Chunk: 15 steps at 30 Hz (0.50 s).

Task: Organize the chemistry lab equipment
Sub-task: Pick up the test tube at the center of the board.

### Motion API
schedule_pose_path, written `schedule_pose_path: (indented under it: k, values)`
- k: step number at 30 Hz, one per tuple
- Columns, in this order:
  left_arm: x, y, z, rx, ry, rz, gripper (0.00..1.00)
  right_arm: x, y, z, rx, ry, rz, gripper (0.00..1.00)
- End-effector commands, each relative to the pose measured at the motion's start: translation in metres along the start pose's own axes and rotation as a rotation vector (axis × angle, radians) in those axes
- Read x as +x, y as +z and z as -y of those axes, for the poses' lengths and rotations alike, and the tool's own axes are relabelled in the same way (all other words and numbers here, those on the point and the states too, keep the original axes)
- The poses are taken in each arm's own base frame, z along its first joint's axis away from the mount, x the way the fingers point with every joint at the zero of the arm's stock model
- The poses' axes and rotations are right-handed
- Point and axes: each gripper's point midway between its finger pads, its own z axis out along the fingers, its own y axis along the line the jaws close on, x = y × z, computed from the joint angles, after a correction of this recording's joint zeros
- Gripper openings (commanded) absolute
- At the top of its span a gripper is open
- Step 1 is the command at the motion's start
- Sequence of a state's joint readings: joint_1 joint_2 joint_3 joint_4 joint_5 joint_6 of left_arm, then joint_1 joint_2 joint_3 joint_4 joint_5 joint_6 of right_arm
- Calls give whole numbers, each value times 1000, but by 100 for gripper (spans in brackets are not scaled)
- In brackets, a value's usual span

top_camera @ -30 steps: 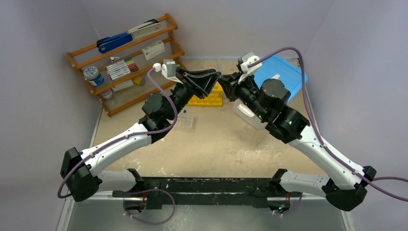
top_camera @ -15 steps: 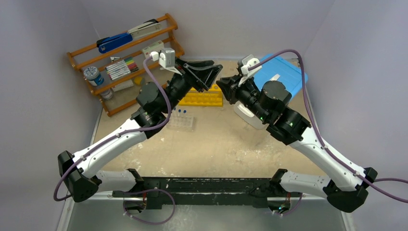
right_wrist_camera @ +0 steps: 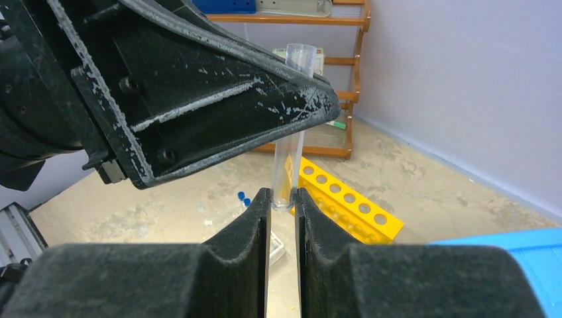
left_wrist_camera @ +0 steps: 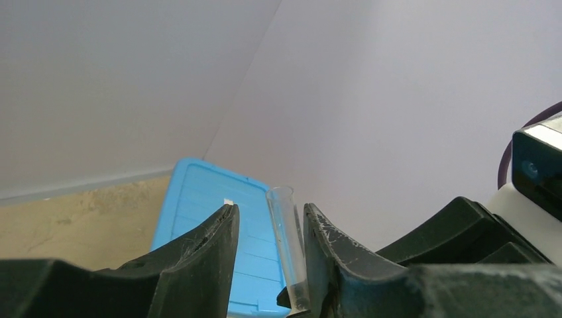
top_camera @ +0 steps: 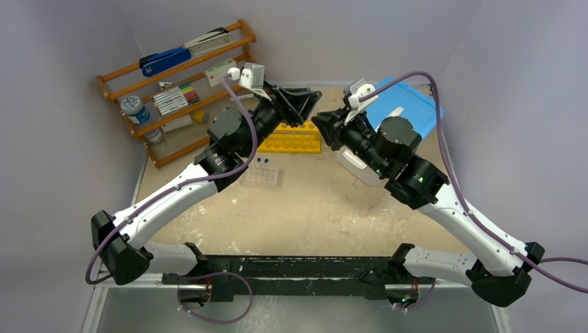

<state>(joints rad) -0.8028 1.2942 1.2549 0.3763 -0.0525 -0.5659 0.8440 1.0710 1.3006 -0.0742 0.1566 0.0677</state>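
From above, the two arms meet over the far middle of the bench. The left gripper and the right gripper sit tip to tip, high above the yellow rack. The tube tray with its blue-capped tubes lies near and left of the rack. A wooden shelf stands at the far left and a blue box at the far right. What sits between the tips is too small to see here.

In the left wrist view, a clear tube stands almost upright between the left gripper's fingers. These are apart and not clamped. The tube is close against the right-hand finger, with a gap on its other side. The blue box shows behind.

In the right wrist view, the right gripper is closed on the tube's bottom end, pinching it upright. The open top rises past one finger of the left gripper, which crosses in front of the tube's middle. The yellow rack lies on the bench beyond, to the right.
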Motion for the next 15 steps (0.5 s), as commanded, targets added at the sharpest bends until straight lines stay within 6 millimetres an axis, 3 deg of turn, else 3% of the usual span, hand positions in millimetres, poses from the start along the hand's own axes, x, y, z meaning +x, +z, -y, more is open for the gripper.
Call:
schedule_pose_path:
  k: [1, 10, 15]
  values:
    - [-36, 4, 20, 60, -16, 74, 37, -15, -3, -6, -26, 15, 55, 18]
    - [-46, 0, 13, 19, -62, 107, 11, -13, -1, -4, -15, 12, 57, 19]
    - [-49, -3, 0, -32, -145, 128, 3, -19, -3, -4, -16, 15, 86, 32]
